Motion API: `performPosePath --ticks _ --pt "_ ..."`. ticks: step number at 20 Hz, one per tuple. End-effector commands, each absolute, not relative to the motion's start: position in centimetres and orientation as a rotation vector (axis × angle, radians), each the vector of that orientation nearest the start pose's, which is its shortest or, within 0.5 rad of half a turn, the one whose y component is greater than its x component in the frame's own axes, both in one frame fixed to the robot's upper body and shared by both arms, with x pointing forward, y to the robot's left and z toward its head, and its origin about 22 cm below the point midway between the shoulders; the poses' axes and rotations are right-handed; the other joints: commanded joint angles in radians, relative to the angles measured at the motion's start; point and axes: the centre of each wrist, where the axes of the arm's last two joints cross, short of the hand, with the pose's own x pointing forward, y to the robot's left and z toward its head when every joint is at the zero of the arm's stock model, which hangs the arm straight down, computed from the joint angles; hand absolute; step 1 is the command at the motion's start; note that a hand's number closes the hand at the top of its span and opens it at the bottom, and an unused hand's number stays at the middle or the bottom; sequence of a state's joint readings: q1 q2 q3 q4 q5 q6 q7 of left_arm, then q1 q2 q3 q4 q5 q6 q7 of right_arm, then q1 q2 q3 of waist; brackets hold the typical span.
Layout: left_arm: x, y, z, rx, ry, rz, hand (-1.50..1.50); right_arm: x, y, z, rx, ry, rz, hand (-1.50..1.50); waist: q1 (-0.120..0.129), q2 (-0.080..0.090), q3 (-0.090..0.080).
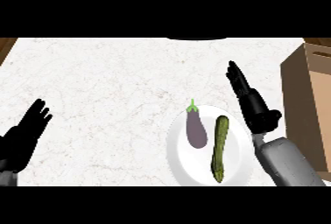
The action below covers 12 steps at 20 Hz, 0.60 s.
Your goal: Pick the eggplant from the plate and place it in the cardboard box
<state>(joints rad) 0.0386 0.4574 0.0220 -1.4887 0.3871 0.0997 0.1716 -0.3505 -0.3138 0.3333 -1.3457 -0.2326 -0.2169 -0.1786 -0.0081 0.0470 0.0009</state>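
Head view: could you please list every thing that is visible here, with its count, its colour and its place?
eggplant: one, purple with green stem, on the plate's left part
long green vegetable: one, green, on the plate, right of the eggplant
plate: one, white, counter's lower middle
cardboard box: one, brown, right edge
counter: one, white, speckled, under everything
left hand: one, black, open, lower left
right hand: one, black, open, between plate and cardboard box

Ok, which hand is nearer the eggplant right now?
Right. The right hand is open at the right rim of the plate, close to the eggplant; the left hand rests open far off at the view's left edge.
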Motion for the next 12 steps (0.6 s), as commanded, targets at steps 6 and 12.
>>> performPosePath --ticks 6,12 --pt "24.5 34.0 3.0 0.422 -1.462 -0.303 0.00 26.7 -32.1 3.8 -0.404 -1.614 0.347 -1.50 -0.098 -0.059 -0.003" --pt "25.0 30.7 1.6 0.357 -1.451 -0.363 0.00 21.9 -32.6 4.0 -0.738 -1.678 0.269 -1.50 -0.066 -0.059 -0.004"
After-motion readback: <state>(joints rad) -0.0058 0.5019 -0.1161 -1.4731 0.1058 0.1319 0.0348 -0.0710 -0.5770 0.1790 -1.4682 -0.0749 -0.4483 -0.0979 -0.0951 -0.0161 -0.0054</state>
